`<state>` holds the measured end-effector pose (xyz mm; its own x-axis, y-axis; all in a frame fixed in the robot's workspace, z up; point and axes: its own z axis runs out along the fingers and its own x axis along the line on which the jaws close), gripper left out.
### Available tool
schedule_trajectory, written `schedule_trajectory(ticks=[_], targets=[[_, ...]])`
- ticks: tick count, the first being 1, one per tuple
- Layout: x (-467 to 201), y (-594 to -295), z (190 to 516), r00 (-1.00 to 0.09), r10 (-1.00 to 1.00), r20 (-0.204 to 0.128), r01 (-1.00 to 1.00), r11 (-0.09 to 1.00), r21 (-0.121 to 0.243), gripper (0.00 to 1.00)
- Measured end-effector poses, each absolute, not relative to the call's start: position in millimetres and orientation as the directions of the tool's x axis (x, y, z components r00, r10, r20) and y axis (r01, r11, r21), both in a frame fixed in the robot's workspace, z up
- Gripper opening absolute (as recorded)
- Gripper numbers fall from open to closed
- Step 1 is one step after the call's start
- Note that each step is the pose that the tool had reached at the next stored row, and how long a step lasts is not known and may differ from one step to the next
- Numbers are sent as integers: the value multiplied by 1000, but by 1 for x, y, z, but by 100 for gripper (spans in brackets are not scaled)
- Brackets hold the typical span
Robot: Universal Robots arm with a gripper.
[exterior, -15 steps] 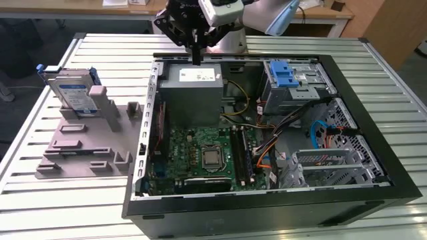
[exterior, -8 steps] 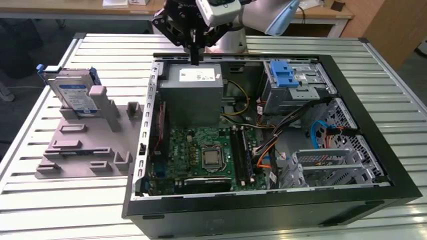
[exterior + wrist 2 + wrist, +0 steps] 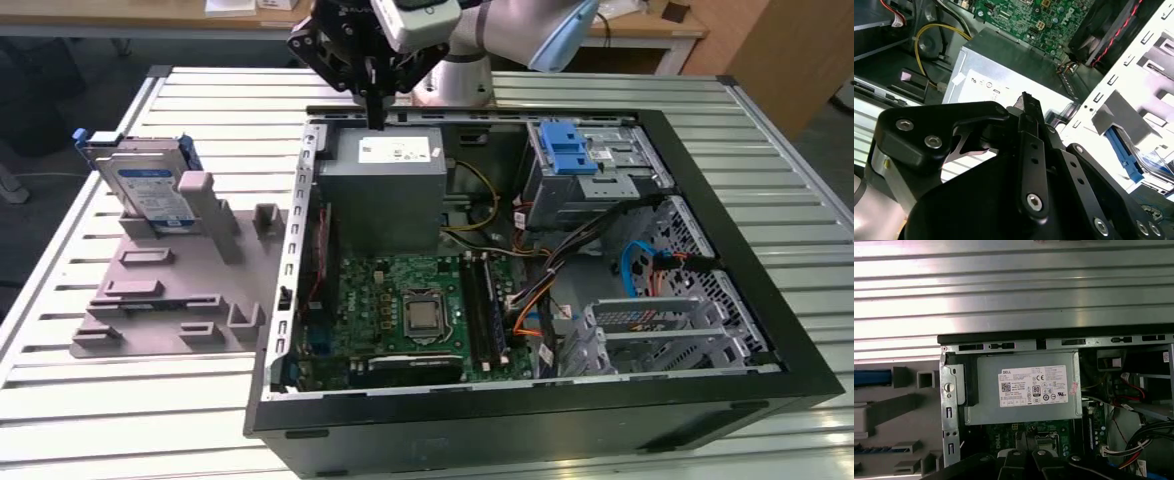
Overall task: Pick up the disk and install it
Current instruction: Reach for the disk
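The disk [image 3: 150,190], silver-gray with a blue-and-white label and blue rails, stands on edge at the back of a gray holder [image 3: 174,295], on the exterior view's left, outside the computer case. My gripper [image 3: 378,122] hangs well to the right of the disk, just above the back edge of the gray power supply box [image 3: 387,190]. Its black fingers are shut with nothing between them. In both wrist views the closed gripper [image 3: 1026,100] [image 3: 1026,439] points toward the power supply [image 3: 1026,387].
The open black computer case [image 3: 534,415] lies on a slatted metal table [image 3: 120,400]. Inside are a green motherboard [image 3: 414,310], loose cables [image 3: 534,270] and a metal drive cage with a blue latch [image 3: 577,155] at the back right. A second metal cage [image 3: 667,330] sits front right.
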<state>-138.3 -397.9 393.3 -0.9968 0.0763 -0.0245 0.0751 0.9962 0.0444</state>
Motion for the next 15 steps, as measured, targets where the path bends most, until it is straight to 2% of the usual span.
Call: schedule_trajectory(ticks=[15], targets=[[-161,-397,393,-997,76,-24,75,996,44,11]])
